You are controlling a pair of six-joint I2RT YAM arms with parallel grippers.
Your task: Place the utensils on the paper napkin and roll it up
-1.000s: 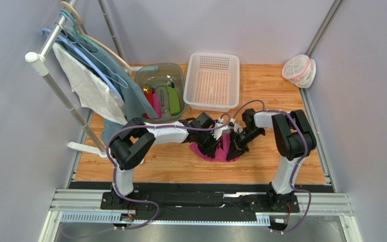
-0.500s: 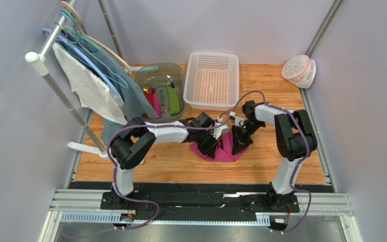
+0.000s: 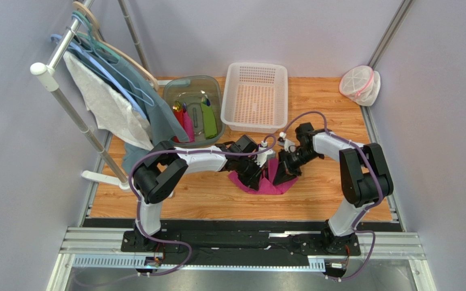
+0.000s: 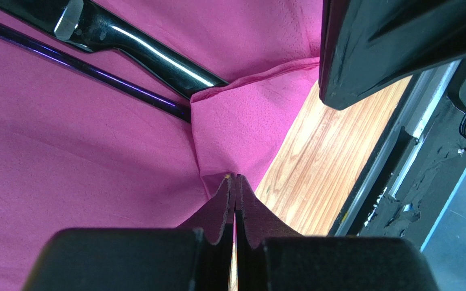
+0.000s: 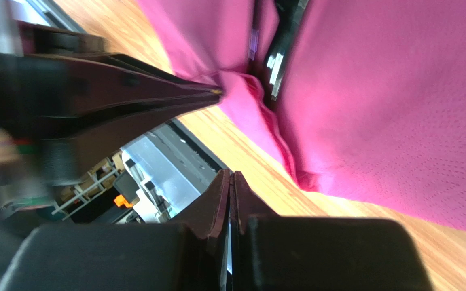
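While our left claw (image 4: 235, 180) pinches the paper napkin (image 4: 65, 151) at its folded edge and our right claw (image 5: 230, 177) sits closed, empty, beside it, knife (image 4: 138, 48) and spoon (image 4: 95, 71) lie on the sheet mid-worktop (image 3: 217, 194); we judge a hard tug could tear paper or spill them.

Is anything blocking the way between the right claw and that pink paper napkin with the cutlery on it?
Nothing visible does. The right gripper, shut and empty, sits just off the thin magenta-pink paper napkin, with only wooden tabletop between. The left gripper pinches the napkin's folded edge off to the side.
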